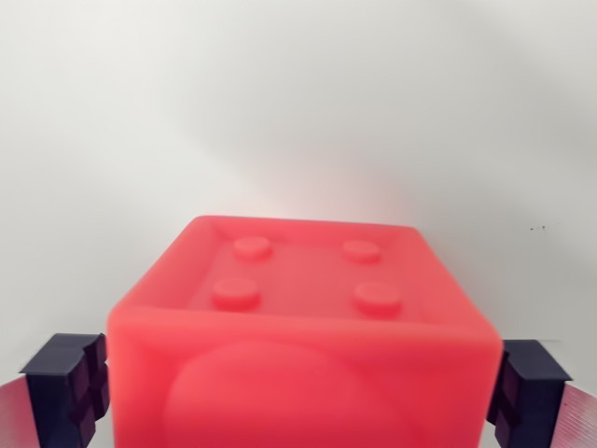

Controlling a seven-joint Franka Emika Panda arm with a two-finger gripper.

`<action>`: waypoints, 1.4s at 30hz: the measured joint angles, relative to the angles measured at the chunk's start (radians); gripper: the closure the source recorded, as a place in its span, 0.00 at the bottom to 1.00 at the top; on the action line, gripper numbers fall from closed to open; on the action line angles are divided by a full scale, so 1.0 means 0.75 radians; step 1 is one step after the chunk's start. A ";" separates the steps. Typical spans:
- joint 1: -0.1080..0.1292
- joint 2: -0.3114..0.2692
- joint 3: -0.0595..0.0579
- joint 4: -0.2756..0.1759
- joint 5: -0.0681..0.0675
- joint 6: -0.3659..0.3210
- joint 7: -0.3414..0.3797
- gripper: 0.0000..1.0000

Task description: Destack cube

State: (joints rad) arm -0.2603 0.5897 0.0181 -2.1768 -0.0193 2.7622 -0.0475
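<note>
Left finger pad (67, 387): dark blue, blocky, at the lower left corner of the wrist view, its inner face touching the left side of the cube.
Cube (300, 331): red-pink, large in the view, filling the lower middle; its recessed face shows four round studs in a square, and its near face has a shallow round bulge, somewhat blurred.
Right finger pad (524, 392): dark blue, at the lower right corner, pressed against the right side of the cube.
Gripper (298, 392): fingers closed in on the cube, one on each side, holding it between them.
Surface (298, 112): plain white, behind and around the cube, with a faint pink glow just beyond the cube's far edge.
Underneath the cube: hidden, so I cannot tell what it rests on, if anything.
</note>
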 joint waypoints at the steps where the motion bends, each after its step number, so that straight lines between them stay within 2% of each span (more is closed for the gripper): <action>1: 0.000 0.000 0.000 0.000 0.000 0.000 0.000 0.00; 13: 0.000 -0.004 0.000 -0.001 0.000 -0.003 0.000 0.00; 21: 0.000 -0.048 0.000 -0.014 0.000 -0.030 0.000 0.00; 32: -0.001 -0.144 0.001 -0.037 0.001 -0.102 0.000 0.00; 42: -0.002 -0.263 0.003 -0.057 0.002 -0.199 0.000 0.00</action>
State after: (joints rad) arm -0.2615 0.3927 0.0207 -2.2192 -0.0175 2.6132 -0.0476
